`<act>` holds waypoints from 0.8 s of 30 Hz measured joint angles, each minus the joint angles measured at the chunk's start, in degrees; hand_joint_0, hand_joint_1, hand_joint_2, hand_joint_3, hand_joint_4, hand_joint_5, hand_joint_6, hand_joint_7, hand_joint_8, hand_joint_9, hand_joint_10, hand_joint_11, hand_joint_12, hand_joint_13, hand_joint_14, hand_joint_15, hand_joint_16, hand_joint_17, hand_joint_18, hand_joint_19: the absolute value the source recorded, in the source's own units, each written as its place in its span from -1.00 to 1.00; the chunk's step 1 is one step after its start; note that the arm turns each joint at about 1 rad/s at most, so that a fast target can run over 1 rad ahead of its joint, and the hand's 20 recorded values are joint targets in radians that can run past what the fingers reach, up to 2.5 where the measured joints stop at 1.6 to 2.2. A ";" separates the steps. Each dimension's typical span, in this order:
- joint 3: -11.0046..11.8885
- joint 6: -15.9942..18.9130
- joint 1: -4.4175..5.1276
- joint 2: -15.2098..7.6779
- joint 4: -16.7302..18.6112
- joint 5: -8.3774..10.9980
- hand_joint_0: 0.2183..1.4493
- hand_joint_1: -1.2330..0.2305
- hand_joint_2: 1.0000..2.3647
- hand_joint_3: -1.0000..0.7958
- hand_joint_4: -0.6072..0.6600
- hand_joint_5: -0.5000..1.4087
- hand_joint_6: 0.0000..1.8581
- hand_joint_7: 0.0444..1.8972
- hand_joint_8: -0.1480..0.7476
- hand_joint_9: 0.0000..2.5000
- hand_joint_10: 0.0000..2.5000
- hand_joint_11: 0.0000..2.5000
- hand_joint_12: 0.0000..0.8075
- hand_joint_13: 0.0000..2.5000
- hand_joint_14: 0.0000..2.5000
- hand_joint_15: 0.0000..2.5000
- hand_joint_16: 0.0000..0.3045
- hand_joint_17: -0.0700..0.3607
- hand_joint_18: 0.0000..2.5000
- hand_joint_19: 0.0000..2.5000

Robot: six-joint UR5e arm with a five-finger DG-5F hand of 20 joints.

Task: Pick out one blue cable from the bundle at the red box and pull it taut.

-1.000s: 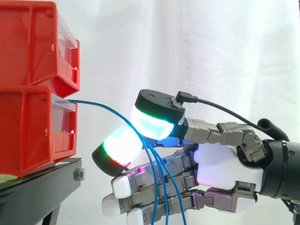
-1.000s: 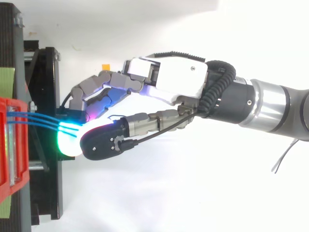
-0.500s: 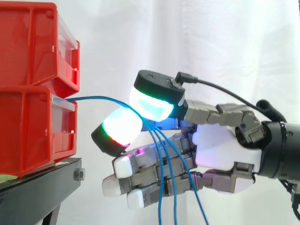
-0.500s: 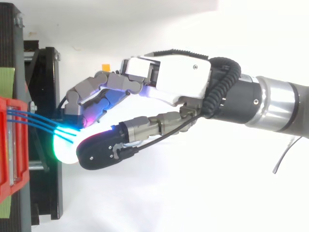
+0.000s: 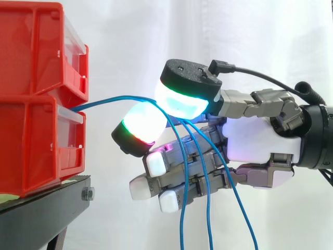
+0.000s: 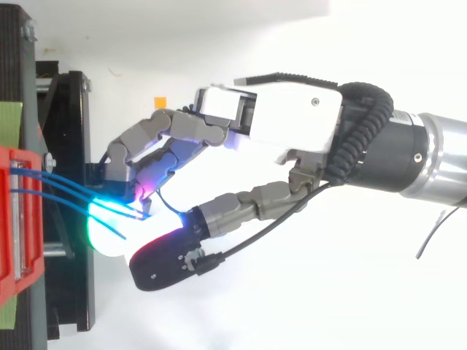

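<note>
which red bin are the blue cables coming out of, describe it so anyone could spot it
At the side view's left edge, two red bins are stacked on a black stand. You want the lower red bin, resting on the stand. Unlike the upper red bin, it has blue cables running from its front top edge to the robot hand pinching them.

Robotics lab test rig: white curtain backdrop, stacked red bins on black stand, industrial robot arm at right.
</note>
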 measured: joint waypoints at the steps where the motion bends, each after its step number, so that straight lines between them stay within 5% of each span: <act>1: 0.08 -0.04 0.00 0.00 -0.03 0.05 -0.28 -0.44 -0.98 -0.30 0.07 -0.65 0.00 -0.16 -0.02 -0.29 -0.98 -0.46 -0.14 -0.41 -0.99 -0.72 -0.65 -0.12 -0.40 -0.60; 9: 0.14 -0.13 -0.03 0.02 -0.05 0.30 -0.28 -0.50 -1.00 -0.44 0.13 -0.65 0.01 -0.20 -0.02 -0.25 -0.98 -0.43 -0.13 -0.39 -0.99 -0.71 -0.66 -0.14 -0.38 -0.59; 17: 0.13 -0.09 -0.14 -0.03 0.07 0.32 -0.47 -0.09 -1.00 -0.44 0.21 -0.62 -0.02 -0.15 0.01 -0.17 -0.98 -0.42 -0.09 -0.35 -0.99 -0.70 -0.65 -0.12 -0.33 -0.55; 24: 0.14 -0.04 -0.32 -0.05 -0.04 0.03 -0.37 0.09 -1.00 -0.41 0.14 -0.61 -0.05 -0.10 -0.01 -0.15 -0.98 -0.43 -0.12 -0.34 -0.99 -0.69 -0.66 -0.14 -0.35 -0.50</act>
